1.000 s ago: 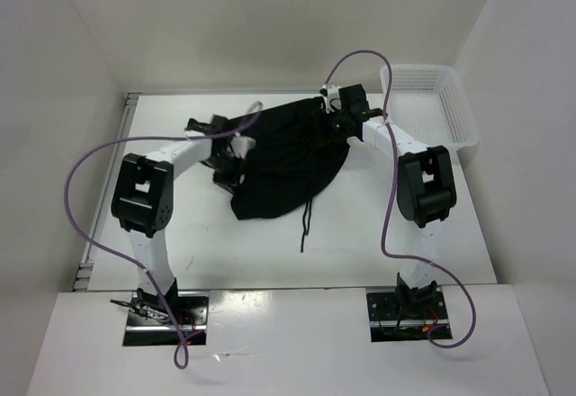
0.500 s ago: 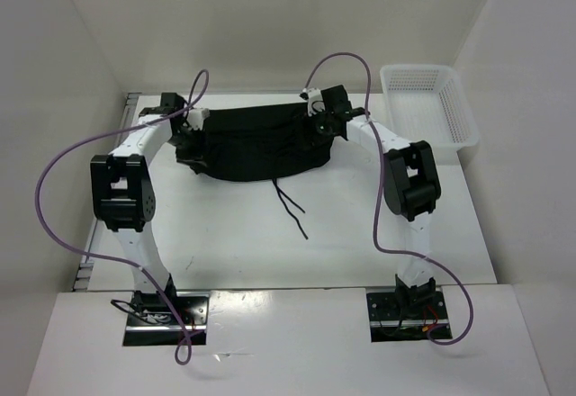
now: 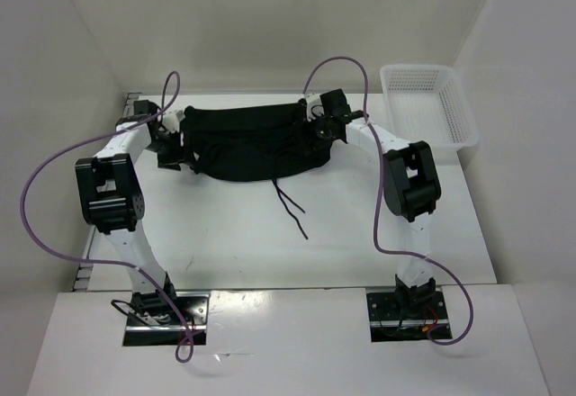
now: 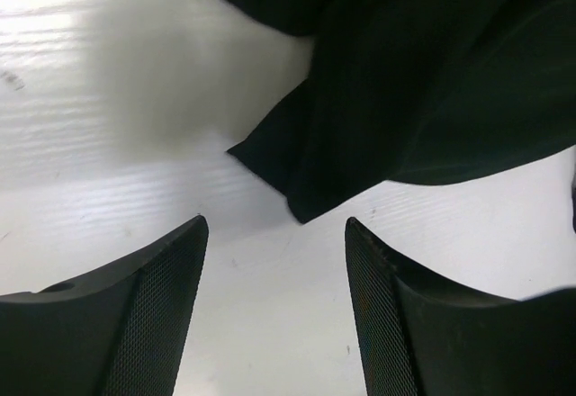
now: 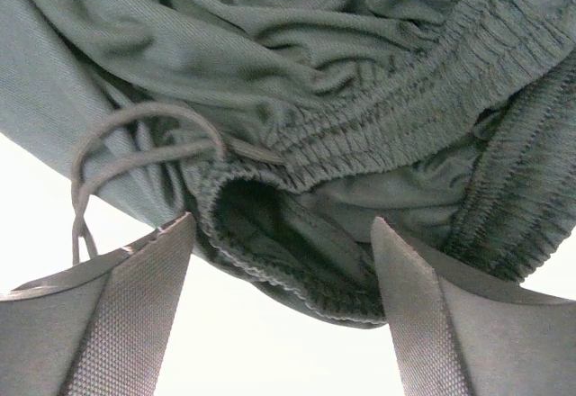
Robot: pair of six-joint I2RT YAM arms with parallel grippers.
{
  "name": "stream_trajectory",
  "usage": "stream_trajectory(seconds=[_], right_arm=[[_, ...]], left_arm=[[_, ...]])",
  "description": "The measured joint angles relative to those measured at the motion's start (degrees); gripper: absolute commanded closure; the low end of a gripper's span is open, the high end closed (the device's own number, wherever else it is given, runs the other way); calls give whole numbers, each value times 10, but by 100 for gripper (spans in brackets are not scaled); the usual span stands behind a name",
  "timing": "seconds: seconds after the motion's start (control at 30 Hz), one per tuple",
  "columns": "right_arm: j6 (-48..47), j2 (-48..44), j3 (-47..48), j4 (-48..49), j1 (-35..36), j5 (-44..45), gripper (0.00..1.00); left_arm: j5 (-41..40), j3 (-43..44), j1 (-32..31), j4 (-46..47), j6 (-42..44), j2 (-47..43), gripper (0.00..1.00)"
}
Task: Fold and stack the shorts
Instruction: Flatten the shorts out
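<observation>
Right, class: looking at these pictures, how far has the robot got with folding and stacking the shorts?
Done: the shorts lie spread across the far table, cord trailing. In hand: nothing; the left gripper is open beside them, the right gripper open at the waistband. Left: the folding and the stacking.

The table (image 3: 360, 243) is bare on the near side of the shorts (image 3: 252, 144), except for a thin cord (image 3: 290, 205) lying across it. The white basket (image 3: 430, 108) fills the far right corner. Walls (image 3: 270, 27) close in the back and both sides.
</observation>
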Motion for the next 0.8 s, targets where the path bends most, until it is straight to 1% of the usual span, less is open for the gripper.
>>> stream_trajectory(seconds=[0.07,0.1,0.13,0.2,0.33,0.5,0.53,0.6,0.63,0.67,0.7,0.73,0.77,0.8], right_arm=[[-10,-2,-5,-1,0,6,12],[-15,-5,-11,-1,0,8,8],[-19,-10,-20,-1,0,12,6],[-30,-26,-43,-2,0,19,5],[-39,-42,-59,0,0,41,5],[-52,-43,-58,0,2,66,14],[-54,-43,-58,0,3,67,22],[-62,-43,-64,5,4,72,33],[-64,-43,-69,5,5,73,47],[-68,-43,-75,7,5,75,53],[-70,-43,-80,7,5,77,60],[-69,-43,-84,6,5,79,72],[-70,-42,-85,5,5,80,78],[-70,-41,-85,6,5,81,85]], left_arm=[[11,-11,-10,16,0,-1,29],[15,-22,-17,23,0,-3,29],[17,-37,-26,30,0,-5,29],[17,-68,-43,38,0,-9,29],[7,-82,-63,45,0,-9,29],[-26,-76,-58,99,0,-3,31],[-31,-75,-58,107,0,-2,34],[-38,-75,-57,124,-1,-2,39],[-41,-74,-57,131,-1,0,42],[-43,-72,-57,136,-2,2,50],[-45,-69,-57,142,-2,7,54],[-48,-65,-57,147,-1,12,58],[-49,-61,-57,152,-1,19,69],[-49,-57,-57,154,-2,25,76]])
